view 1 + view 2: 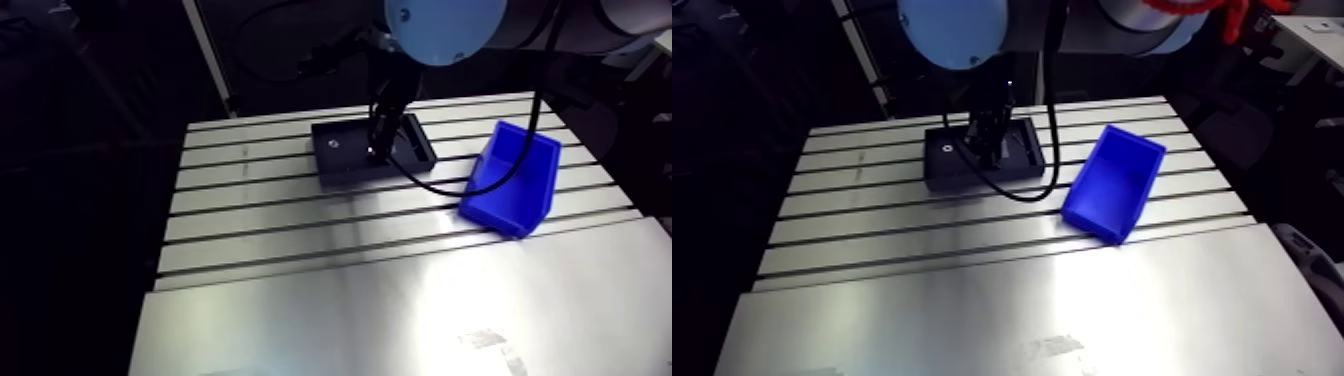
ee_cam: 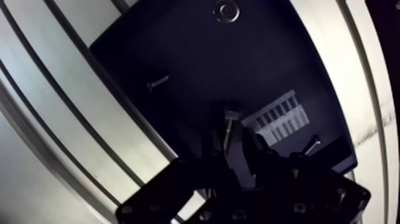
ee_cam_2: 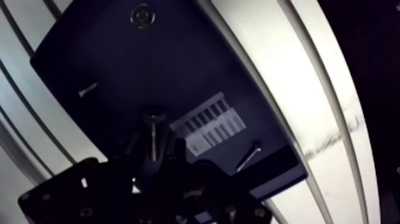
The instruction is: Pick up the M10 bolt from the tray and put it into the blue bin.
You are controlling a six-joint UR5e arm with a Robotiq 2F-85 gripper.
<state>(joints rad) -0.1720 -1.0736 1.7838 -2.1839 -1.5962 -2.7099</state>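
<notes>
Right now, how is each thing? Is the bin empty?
Blue bin: empty, on the table beside the tray.
Bolt: lying in the tray, at the gripper.
Tray: flat on the table, holding the bolt, a small screw, a second screw, a round metal part.
Gripper: lowered over the bolt; grip unclear.

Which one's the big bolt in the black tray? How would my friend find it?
Look at the black tray on the slotted metal table, beside the blue bin. The bolt lies by the striped white label, right at the gripper. It is thicker than the two thin screws, and unlike the round ring it is long.
</notes>
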